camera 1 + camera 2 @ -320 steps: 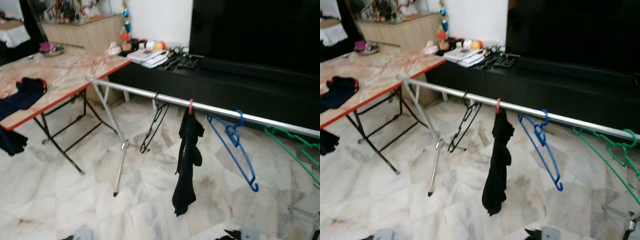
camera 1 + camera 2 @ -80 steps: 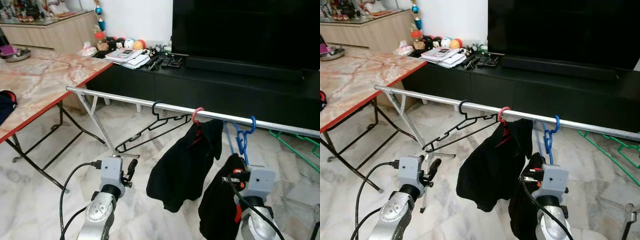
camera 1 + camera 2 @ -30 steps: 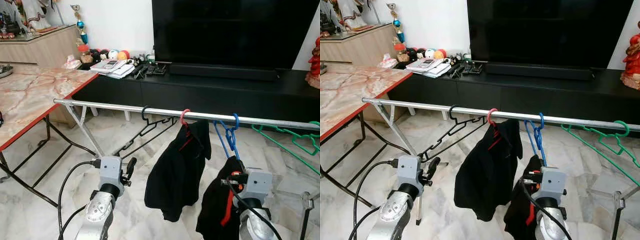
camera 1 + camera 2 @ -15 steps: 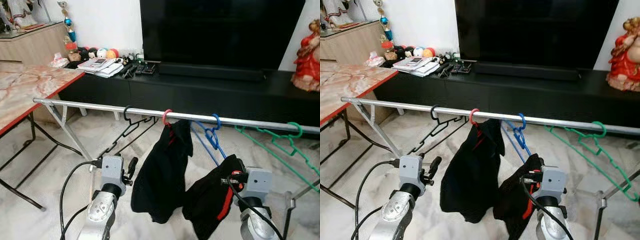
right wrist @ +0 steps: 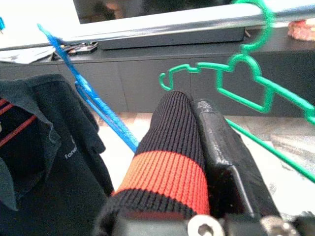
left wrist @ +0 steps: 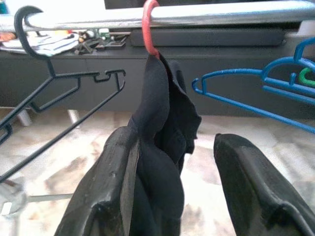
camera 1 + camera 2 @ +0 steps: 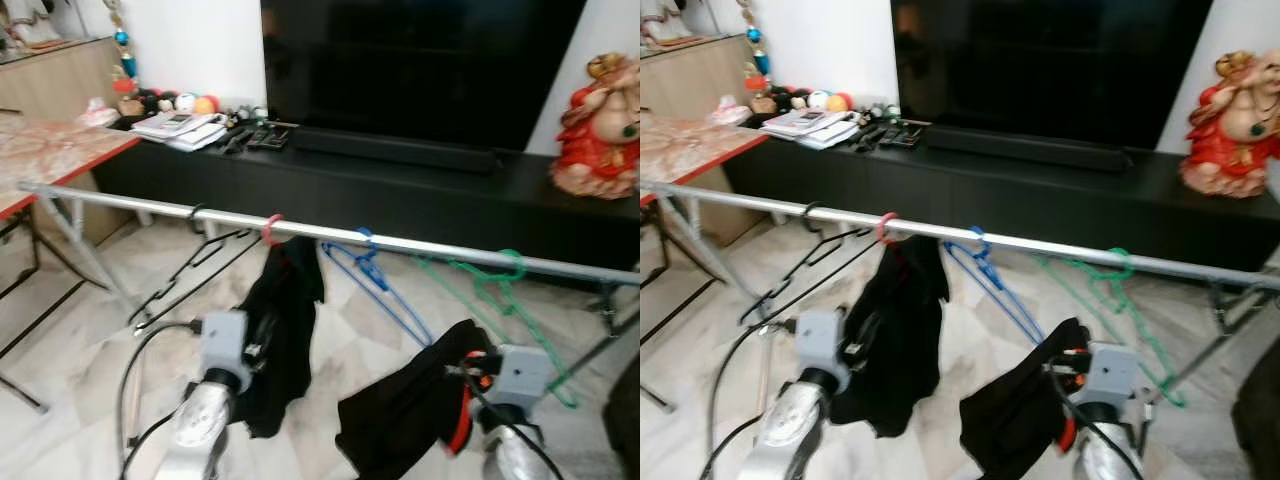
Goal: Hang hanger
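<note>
One black garment with a red band (image 5: 162, 172) is clamped in the right hand (image 7: 478, 372), held low and just short of the silver rail (image 7: 440, 249). I'd lift it toward the bare stretch between the blue hanger (image 7: 378, 290) and green hanger (image 7: 500, 290), keeping clear of both. The left hand (image 6: 172, 196) hovers with fingers apart beside the hung black shirt (image 7: 280, 330).

Small pale lettering sat on the black garment (image 5: 54, 162) below the blue hanger (image 5: 93, 105), beginning with what looked like "Fore" but too small and cropped to be read with certainty, and no other text, label or number was legible.
</note>
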Available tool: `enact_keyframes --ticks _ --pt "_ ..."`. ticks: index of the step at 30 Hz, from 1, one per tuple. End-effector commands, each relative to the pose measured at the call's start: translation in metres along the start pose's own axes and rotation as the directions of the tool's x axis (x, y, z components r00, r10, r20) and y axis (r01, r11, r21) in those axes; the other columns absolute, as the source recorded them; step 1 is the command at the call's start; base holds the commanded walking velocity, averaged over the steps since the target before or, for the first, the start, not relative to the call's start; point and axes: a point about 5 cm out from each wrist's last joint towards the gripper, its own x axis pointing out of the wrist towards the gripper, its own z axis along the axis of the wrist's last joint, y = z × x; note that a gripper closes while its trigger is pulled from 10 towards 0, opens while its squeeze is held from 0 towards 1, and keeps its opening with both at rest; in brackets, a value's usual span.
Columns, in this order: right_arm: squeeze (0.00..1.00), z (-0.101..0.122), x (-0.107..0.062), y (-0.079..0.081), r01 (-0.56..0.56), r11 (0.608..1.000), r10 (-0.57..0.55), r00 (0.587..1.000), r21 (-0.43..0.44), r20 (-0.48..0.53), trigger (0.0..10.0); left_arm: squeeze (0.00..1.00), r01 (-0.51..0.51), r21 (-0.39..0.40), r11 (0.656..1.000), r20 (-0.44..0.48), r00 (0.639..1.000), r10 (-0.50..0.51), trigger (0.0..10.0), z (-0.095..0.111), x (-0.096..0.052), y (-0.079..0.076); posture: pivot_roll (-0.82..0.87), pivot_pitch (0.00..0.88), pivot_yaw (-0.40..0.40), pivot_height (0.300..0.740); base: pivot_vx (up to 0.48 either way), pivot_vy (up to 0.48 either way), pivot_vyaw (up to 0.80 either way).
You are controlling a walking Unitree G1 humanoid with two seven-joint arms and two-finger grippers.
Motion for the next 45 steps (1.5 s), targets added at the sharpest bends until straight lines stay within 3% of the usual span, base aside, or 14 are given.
enact_keyframes --ticks 1,24,33,45 --pt "0.00 0.0051 -0.0003 -0.0112 0.037 0.999 -0.037 0.999 0.008 0.014 10.0 0.00 0.016 -0.009 1.000 0.014 1.000 -0.016 10.0 0.0038 0.0029 -0.0064 0.06 0.000 0.032 0.740 0.000 -0.412 -0.80" --pt "0.00 0.0034 0.0048 -0.0101 -0.041 0.999 0.041 0.999 -0.017 -0.005 10.0 0.00 -0.029 -0.011 1.000 0.016 0.999 0.029 10.0 0.0062 0.0040 -0.0032 0.06 0.000 0.028 0.740 0.000 -0.018 -0.03" --pt "0.00 0.0048 0.0073 -0.0091 -0.083 0.993 0.082 0.997 -0.082 -0.010 10.0 0.00 -0.037 -0.020 0.999 0.015 0.999 0.037 10.0 0.0063 0.0045 -0.0036 0.06 0.000 0.028 0.740 0.000 0.000 0.18" --pt "0.00 -0.0011 0.0071 -0.0177 -0.033 0.997 0.030 0.999 -0.066 -0.033 10.0 0.00 -0.009 -0.022 1.000 0.010 1.000 0.010 10.0 0.0068 0.0054 -0.0045 0.06 0.000 0.042 0.740 0.000 0.000 0.13"
